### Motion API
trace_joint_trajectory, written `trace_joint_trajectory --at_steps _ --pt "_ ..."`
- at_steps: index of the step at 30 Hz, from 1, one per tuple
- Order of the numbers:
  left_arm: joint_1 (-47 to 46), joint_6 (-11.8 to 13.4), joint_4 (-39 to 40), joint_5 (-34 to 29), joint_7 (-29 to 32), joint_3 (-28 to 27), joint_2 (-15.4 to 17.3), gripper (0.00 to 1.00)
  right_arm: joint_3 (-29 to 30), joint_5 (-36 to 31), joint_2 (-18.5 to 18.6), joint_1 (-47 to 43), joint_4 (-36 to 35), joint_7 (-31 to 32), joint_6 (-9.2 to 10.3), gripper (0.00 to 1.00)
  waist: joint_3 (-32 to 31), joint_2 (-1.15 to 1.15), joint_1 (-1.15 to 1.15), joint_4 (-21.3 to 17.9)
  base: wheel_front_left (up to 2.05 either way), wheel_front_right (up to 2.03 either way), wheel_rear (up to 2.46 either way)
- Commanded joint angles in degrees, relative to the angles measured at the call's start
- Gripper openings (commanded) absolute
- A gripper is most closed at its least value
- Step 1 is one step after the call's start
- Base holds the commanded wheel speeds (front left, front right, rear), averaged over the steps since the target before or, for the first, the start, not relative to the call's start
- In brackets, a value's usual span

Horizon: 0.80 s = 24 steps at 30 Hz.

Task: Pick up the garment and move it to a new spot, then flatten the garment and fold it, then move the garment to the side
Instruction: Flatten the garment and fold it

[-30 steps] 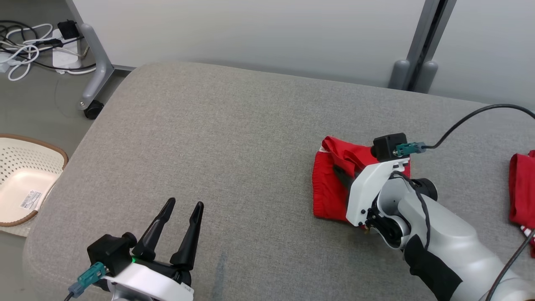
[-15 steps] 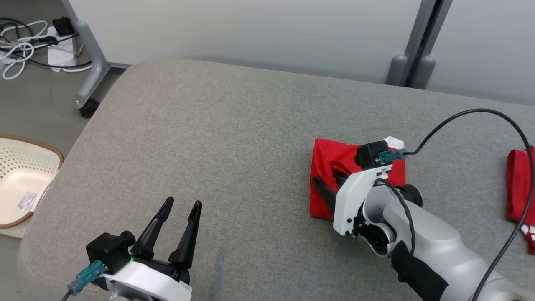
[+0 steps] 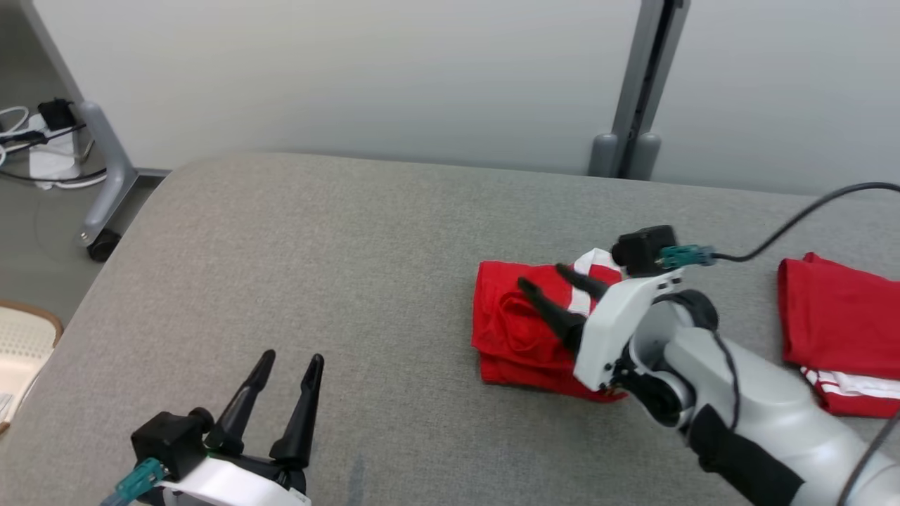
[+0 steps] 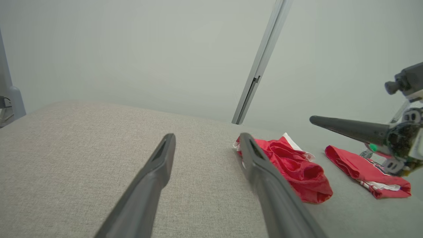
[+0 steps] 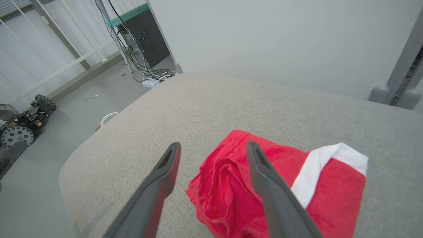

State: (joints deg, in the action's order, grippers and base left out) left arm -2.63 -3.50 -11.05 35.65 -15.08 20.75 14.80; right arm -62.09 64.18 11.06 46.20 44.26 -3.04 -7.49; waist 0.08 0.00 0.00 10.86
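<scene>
A red garment (image 3: 517, 330) with a white band lies folded in a small bundle on the grey padded table (image 3: 316, 239), right of centre. My right gripper (image 3: 543, 277) hovers just above it, open, with nothing between its fingers. In the right wrist view the right gripper (image 5: 213, 145) spreads its fingers over the garment (image 5: 324, 188). My left gripper (image 3: 292, 358) stands open and empty near the table's front left. In the left wrist view the left gripper (image 4: 207, 137) points toward the back wall, with the garment (image 4: 294, 167) off to the right.
A second red garment (image 3: 837, 316) with white stripes lies at the table's right edge. A pale basket (image 3: 21, 337) sits on the floor at the left. A wheeled frame leg (image 3: 105, 204) and cables stand at the back left, and a grey post (image 3: 633, 126) behind the table.
My right gripper has opened, let go of the garment and lifted off it. The head camera has shifted, so the whole picture moved. The left arm has stayed put.
</scene>
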Motion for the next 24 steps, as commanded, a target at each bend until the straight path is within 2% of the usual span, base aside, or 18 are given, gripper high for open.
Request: trace_joint_trajectory --at_steps 1,7,12,17,24 --pt "0.6 0.6 0.8 -0.3 0.0 -0.9 0.5 1.0 0.5 -0.1 1.9 -0.6 -1.2 -2.1 -0.01 1.0 -1.1 0.0 0.0 -1.3 0.0 0.0 0.0" --pt "1.9 1.7 4.1 -1.9 0.0 -4.8 0.7 1.0 5.7 -3.2 7.0 -2.1 -2.1 -10.7 -0.01 1.0 -1.7 0.0 0.0 -2.7 0.0 0.0 0.0" --pt "3.4 2.4 5.9 -4.2 0.0 -8.1 -0.2 1.0 16.0 -8.6 8.2 -6.4 -2.7 -12.2 -0.01 1.0 -1.6 0.0 0.0 -3.4 0.0 0.0 0.0" --pt "4.7 1.4 6.2 -6.2 0.0 -9.4 -2.0 1.0 26.4 -15.4 5.8 -15.0 -4.8 -12.2 -0.01 1.0 -1.3 0.0 0.0 -3.3 0.0 0.0 0.0" --pt "3.3 -0.4 5.3 -7.5 0.0 -10.4 -3.1 1.0 30.3 -21.6 3.3 -17.8 -4.2 -11.4 -0.01 0.99 -0.4 0.0 0.0 -2.7 0.0 0.0 0.0"
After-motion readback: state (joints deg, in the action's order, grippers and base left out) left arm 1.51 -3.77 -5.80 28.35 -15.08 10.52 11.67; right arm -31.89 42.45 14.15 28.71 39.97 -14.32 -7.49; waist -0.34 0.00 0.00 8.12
